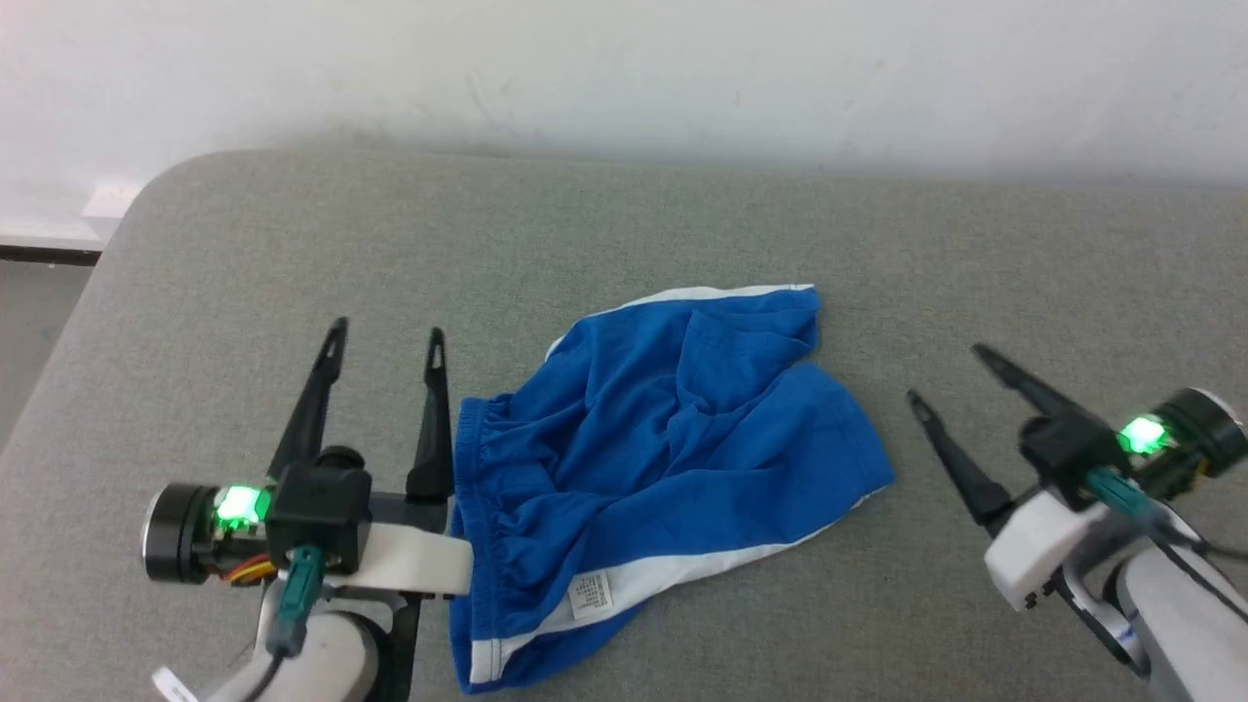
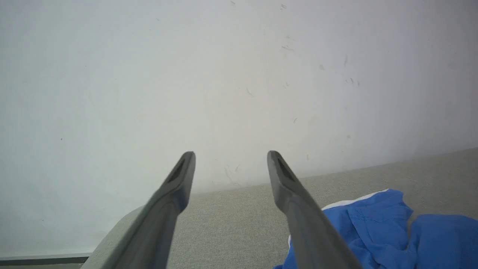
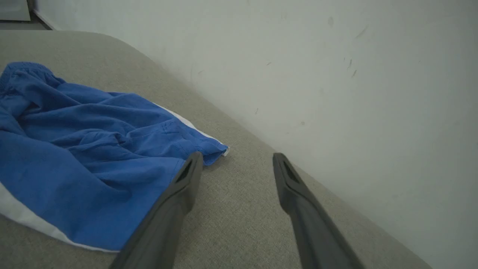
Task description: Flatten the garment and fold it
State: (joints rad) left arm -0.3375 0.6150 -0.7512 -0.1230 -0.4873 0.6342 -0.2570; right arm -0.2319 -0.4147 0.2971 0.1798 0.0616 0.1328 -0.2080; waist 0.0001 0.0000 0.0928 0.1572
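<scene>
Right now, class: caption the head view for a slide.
Crumpled blue shorts on a grey cushion, between open left hand and open right hand.

A grey fabric-covered padded surface (image 1: 682, 224) with a rounded far-left corner is running up against a white wall (image 1: 624, 68) and is carrying a single garment. A pair of blue athletic shorts (image 1: 663, 429) is lying crumpled near its middle, not yet flattened. The gathered elastic waistband (image 1: 478, 458) is facing the left side, a broad white stripe (image 1: 682, 570) is running along the near edge, and a small white tag (image 1: 591, 595) is showing beside that stripe. Wrinkles and folds are bunching across the upper layer.
</scene>
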